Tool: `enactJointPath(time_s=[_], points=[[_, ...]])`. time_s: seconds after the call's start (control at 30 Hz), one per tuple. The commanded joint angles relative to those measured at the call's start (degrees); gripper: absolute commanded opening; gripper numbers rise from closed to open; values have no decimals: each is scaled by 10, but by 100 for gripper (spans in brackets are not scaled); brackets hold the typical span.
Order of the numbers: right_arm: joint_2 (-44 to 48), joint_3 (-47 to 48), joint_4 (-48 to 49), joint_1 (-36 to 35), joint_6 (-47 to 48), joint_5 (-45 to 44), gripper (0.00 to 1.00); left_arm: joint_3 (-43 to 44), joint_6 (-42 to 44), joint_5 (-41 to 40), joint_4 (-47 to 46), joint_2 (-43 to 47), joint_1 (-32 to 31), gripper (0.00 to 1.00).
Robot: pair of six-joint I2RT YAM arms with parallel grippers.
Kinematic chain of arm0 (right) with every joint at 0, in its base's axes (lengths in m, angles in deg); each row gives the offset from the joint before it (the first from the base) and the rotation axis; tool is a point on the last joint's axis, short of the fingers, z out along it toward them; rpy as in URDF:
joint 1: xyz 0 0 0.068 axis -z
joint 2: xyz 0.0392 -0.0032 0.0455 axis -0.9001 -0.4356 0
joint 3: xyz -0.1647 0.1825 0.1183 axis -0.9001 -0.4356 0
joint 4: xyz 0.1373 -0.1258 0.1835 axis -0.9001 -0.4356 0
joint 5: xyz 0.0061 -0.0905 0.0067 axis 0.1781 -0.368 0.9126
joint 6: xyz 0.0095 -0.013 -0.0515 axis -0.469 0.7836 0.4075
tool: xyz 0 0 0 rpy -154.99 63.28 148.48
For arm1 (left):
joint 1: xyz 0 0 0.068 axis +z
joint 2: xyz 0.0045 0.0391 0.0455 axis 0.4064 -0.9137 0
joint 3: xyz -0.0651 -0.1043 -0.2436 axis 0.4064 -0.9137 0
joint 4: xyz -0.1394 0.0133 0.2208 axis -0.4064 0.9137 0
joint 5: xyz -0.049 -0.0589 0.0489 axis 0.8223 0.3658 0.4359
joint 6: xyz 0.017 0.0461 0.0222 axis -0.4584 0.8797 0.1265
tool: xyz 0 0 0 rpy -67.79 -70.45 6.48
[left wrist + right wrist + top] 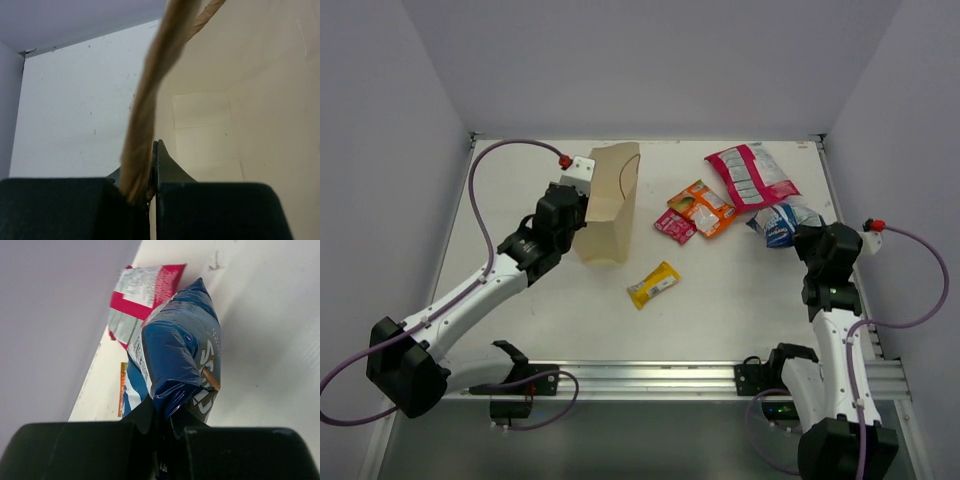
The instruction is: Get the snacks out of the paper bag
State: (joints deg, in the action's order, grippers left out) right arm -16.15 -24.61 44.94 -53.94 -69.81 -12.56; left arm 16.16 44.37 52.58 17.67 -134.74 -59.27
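Far left: pinches the paper bag [608, 205] at its handle with the left gripper [582, 192], jaws tight on it, bag standing on the table [740, 300]. Midway, lying flat: yellow bar wrapper [653, 284], small magenta square packet [675, 226] just beside orange packet [702, 207], red-pink-and-white bag [752, 175] behind. Far right: clamps the blue-and-white bag [172, 352] by its edge with the right gripper [162, 415].

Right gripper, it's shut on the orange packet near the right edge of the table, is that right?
No. The right gripper is shut on the blue-and-white bag near the right edge of the table, as the right wrist view shows; the orange packet lies loose.
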Motion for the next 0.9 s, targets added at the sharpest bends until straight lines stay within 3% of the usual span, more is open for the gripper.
enactJointPath(time_s=[0.0, 0.07, 0.2, 0.27, 0.3, 0.43, 0.63, 0.77, 0.83, 0.87], points=[[-17, -34, 70, 11, -47, 17, 0, 9, -13, 6, 3, 7, 7, 0], [-52, -45, 60, 12, -56, 57, 1, 12, -14, 7, 4, 7, 7, 0], [-69, -78, 31, 12, -57, 96, 14, 19, -18, 8, 7, 6, 8, 0], [-40, -85, 11, 11, -46, 100, 31, 26, -21, 10, 10, 6, 8, 0], [-29, -87, -13, 12, -37, 99, 47, 28, -22, 10, 11, 7, 8, 0], [25, -52, -94, 12, 16, 90, 65, 41, -28, 12, 22, 6, 9, 4], [68, 37, -150, 11, 75, 80, 75, 86, -40, 22, 63, 4, 8, 29], [59, 109, -161, 11, 124, 80, 83, 126, -45, 29, 94, -1, 9, 54], [55, 160, -177, 11, 154, 66, 87, 146, -49, 32, 112, 0, 8, 62], [54, 176, -183, 10, 169, 64, 92, 152, -52, 36, 117, 3, 9, 72]])
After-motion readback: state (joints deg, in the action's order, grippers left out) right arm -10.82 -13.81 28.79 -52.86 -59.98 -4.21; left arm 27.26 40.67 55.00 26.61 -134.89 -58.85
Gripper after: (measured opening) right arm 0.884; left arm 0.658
